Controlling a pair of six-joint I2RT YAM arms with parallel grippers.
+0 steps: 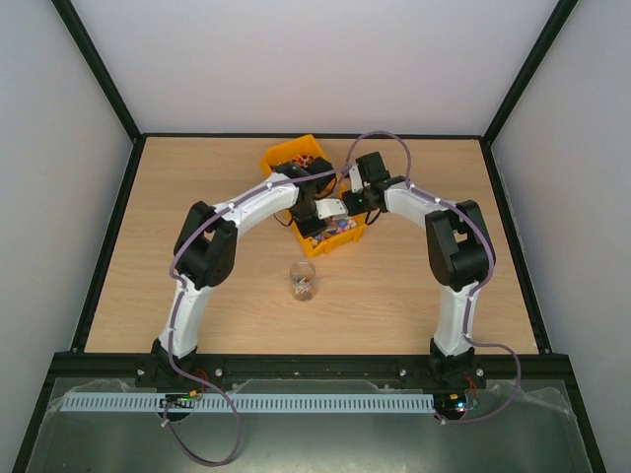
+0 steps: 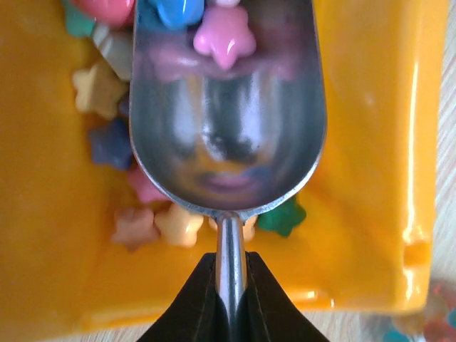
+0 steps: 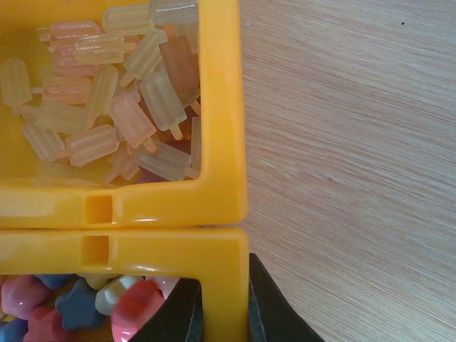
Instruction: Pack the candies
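Observation:
The candies are small coloured stars [image 2: 178, 224] lying in a yellow bin [image 2: 370, 142]. My left gripper [image 2: 230, 258] is shut on the handle of a silver metal scoop [image 2: 228, 128]. The scoop's bowl lies inside the bin, and a pink star candy [image 2: 224, 37] sits at its far end. My right gripper [image 3: 225, 285] is shut on the right wall of the same bin [image 3: 178, 249], one finger inside and one outside. Star candies [image 3: 78, 303] show beside its inner finger. In the top view both grippers, left [image 1: 314, 225] and right [image 1: 347, 210], meet over the bins.
A second yellow bin [image 3: 221, 107] butts against the first and holds pale popsicle-shaped candies [image 3: 128, 117]. A small glass jar [image 1: 303, 281] with a few candies in it stands on the wooden table [image 1: 444, 296], nearer the arm bases. Black rails frame the table.

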